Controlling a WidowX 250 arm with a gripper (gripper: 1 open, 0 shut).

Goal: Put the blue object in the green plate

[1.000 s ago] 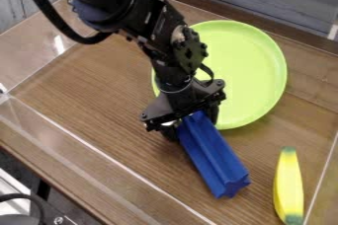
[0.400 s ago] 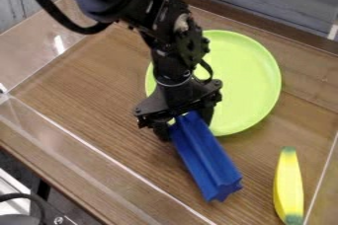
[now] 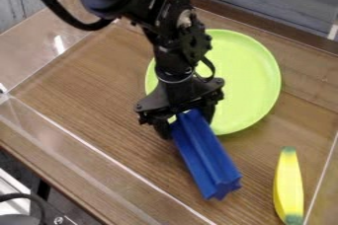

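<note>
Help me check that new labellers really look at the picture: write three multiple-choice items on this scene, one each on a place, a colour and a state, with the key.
1. In the picture, where is the yellow banana relative to the long blue plastic block?
A) To its left
B) Lying across it
C) To its right

2. What colour is the large round plate?
A) Lime green
B) White
C) Red

3. What is the state of the black jaws?
A) Wide open, well away from the block
B) Closed on one end of the block
C) Closed on the banana

Key:
1. C: the banana lies nearer the picture's right edge.
2. A: its surface shows bright lime green behind the arm.
3. B: the block's upper end in the picture sits between them.
</note>
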